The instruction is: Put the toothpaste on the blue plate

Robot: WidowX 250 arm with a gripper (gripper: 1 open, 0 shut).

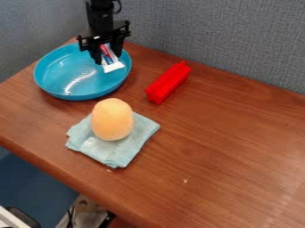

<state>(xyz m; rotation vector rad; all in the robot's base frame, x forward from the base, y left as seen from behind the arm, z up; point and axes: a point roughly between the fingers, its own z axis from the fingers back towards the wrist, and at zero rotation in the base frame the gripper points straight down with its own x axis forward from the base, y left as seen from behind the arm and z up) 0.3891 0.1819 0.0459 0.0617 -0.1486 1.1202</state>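
Note:
The toothpaste, a small white tube with red and blue print, hangs tilted between the black fingers of my gripper. The gripper points straight down over the right inner side of the blue plate and is shut on the tube's upper part. The tube's lower end sits at or just above the plate's surface near the right rim; I cannot tell whether it touches. The plate stands at the table's back left, with nothing else in it.
A red rectangular block lies right of the plate. An orange egg-shaped object rests on a pale teal cloth in front of the plate. The wooden table ends at the front left edge; a grey wall stands behind.

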